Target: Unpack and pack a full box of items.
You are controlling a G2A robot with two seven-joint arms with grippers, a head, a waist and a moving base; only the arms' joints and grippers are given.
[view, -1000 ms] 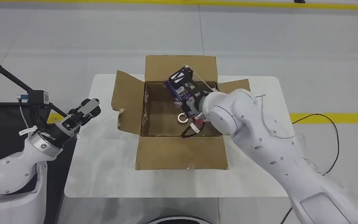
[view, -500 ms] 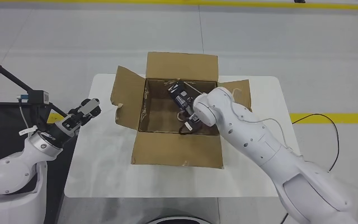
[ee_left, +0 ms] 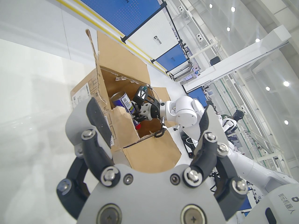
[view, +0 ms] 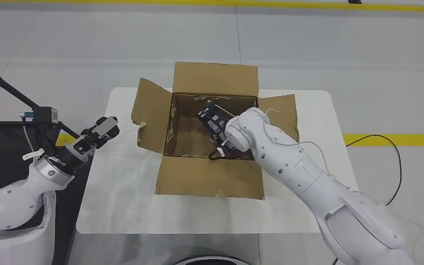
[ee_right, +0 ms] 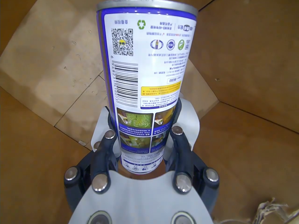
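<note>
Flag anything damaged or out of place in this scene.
The cardboard box is damaged: the flap on the robot's left has a ragged, torn edge with a notch. Nothing else stands out.

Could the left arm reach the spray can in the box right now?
Probably not: the left gripper sits open outside the box, its raised side flap stands between, and the right gripper clamps the spray can.

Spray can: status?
Right gripper shut on spray can, held inside the cardboard box. Left gripper open, apart from the box. Flaps folded out.
</note>
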